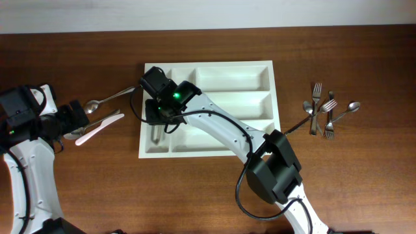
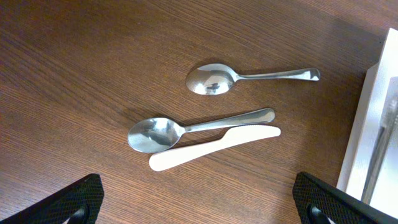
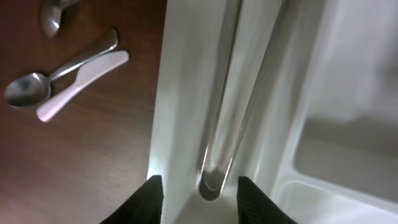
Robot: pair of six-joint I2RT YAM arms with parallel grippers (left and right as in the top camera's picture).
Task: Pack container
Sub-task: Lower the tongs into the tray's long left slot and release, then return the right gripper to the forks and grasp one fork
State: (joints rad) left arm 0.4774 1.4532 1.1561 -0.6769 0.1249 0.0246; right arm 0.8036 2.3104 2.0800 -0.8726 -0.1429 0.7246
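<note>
The white cutlery tray (image 1: pixel 234 78) lies in the middle of the table. My right gripper (image 1: pixel 159 117) hangs over its leftmost narrow compartment. In the right wrist view the gripper (image 3: pixel 200 193) is open, a finger on each side of a metal utensil handle (image 3: pixel 224 93) lying in that compartment of the tray (image 3: pixel 180 93). The handle also shows in the overhead view (image 1: pixel 156 134). My left gripper (image 1: pixel 77 114) is open and empty (image 2: pixel 199 199) over the wood left of the tray. Ahead of it lie two metal spoons (image 2: pixel 211 79) (image 2: pixel 155 134) and a white knife (image 2: pixel 211 146).
A pile of metal forks (image 1: pixel 322 114) and two spoons (image 1: pixel 344 110) lies on the table right of the tray. The tray's left edge (image 2: pixel 364 124) shows at the right of the left wrist view. The right arm stretches across the tray's lower compartments.
</note>
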